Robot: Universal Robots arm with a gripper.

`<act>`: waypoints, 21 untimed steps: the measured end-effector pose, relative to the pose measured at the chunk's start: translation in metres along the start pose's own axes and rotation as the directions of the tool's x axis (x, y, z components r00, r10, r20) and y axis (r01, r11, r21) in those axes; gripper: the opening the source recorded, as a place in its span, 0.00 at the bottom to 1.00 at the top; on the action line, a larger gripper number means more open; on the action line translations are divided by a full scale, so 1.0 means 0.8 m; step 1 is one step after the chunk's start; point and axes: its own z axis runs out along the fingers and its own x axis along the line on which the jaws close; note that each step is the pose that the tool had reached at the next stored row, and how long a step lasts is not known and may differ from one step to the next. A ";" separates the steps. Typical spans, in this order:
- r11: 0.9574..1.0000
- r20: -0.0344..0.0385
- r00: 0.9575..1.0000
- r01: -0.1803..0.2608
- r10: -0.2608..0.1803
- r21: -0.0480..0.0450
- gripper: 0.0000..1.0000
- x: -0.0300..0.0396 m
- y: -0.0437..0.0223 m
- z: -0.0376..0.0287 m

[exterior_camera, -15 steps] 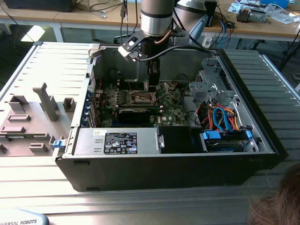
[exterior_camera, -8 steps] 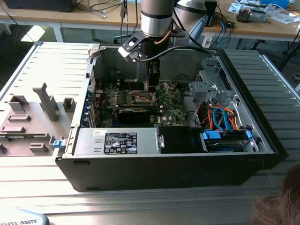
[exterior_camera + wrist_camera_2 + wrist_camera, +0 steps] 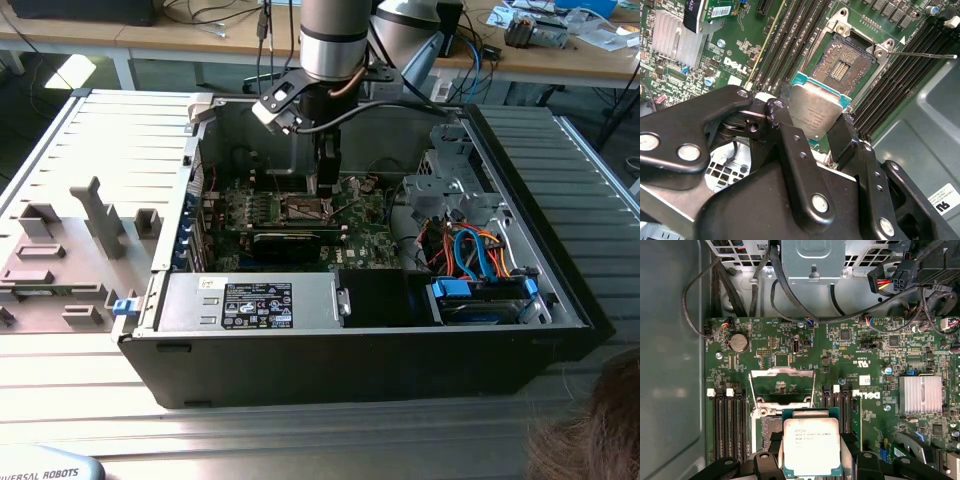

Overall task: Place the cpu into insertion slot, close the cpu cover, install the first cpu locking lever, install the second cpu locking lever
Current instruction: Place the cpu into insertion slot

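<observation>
Gripper (image 3: 814,120) is clamped on the cpu (image 3: 822,107), one black finger (image 3: 790,145) on each of two opposite edges. The chip's silvery top faces up in both wrist views (image 3: 811,445).

The cpu hangs just over the near edge of the insertion slot (image 3: 842,67). It is not seated: the socket's contact field is exposed beyond the chip. Can't tell if the chip touches the rim.

The cpu cover (image 3: 782,371) is flipped open, its frame standing up behind the socket. One thin locking lever (image 3: 920,54) sticks out free from the socket corner.

Long black memory slots (image 3: 730,425) flank the socket. In the exterior view, the gripper (image 3: 325,185) is down inside the open computer case (image 3: 350,370), over the green board (image 3: 365,240).
</observation>
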 end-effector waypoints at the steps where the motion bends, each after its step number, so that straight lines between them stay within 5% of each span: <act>1: 1.000 0.000 1.000 0.000 0.000 0.000 0.54 0.0000 0.0000 0.0001; 21: 1.000 0.000 1.000 0.000 0.000 0.000 0.54 0.0004 -0.0001 0.0065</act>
